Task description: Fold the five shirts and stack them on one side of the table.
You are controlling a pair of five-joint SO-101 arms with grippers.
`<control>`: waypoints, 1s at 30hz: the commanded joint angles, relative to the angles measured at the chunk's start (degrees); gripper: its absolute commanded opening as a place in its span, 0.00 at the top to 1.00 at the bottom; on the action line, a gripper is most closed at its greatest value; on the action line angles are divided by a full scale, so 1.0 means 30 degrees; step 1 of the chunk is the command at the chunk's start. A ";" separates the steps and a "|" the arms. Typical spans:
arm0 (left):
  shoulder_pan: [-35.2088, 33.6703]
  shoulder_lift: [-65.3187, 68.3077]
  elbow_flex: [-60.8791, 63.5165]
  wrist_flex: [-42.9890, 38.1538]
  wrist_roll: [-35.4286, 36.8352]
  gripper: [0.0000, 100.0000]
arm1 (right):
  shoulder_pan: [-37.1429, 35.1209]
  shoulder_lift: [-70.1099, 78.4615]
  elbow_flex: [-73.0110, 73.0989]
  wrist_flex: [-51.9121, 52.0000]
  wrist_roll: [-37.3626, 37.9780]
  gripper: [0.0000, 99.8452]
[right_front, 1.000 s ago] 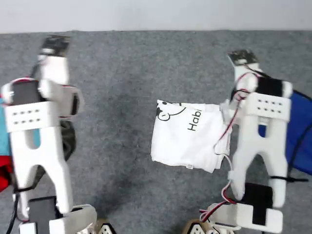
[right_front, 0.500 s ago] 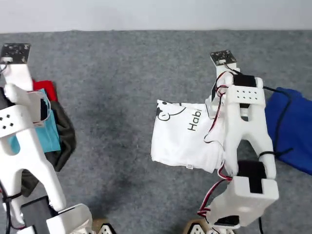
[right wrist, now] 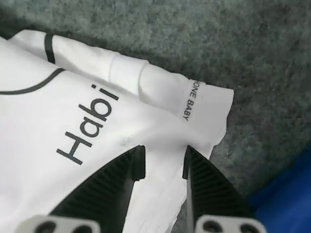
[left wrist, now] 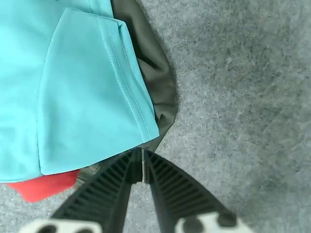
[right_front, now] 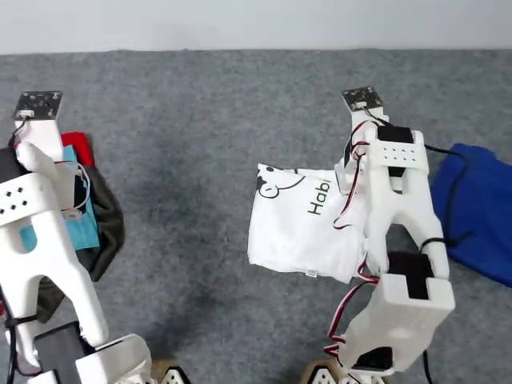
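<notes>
Our right tool (right wrist: pixel 163 154), spread, hovers over the white shirt (right wrist: pixel 155 107); our left tool (left wrist: pixel 142 167) is pressed together. We should pinch every layer.

In the high view the left arm (right_front: pixel 48 240) stands along the left edge, rising from the lower left corner to the upper left. The right arm (right_front: pixel 396 208) climbs from the bottom of the frame, right of centre, to the upper middle right, leaning slightly leftward. In the left wrist view the left gripper (left wrist: pixel 142 165) has its dark ribbed fingers (left wrist: pixel 112 187) pressed together at the tips. In the right wrist view the right gripper (right wrist: pixel 162 158) has its fingers (right wrist: pixel 119 182) parted with a clear gap; whether the tips press on anything is hard to judge.
</notes>
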 commanded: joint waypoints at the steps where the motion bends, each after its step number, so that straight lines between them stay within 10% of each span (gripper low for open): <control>1: -0.0147 -0.0821 -0.0103 0.0205 -0.0176 0.99 | 0.0161 0.0190 -0.0908 -0.0278 -0.0176 0.87; 30: -0.0088 -0.0821 -0.0103 0.0205 -0.0176 0.99 | 0.1158 0.2271 -0.3810 0.0513 -0.0059 0.86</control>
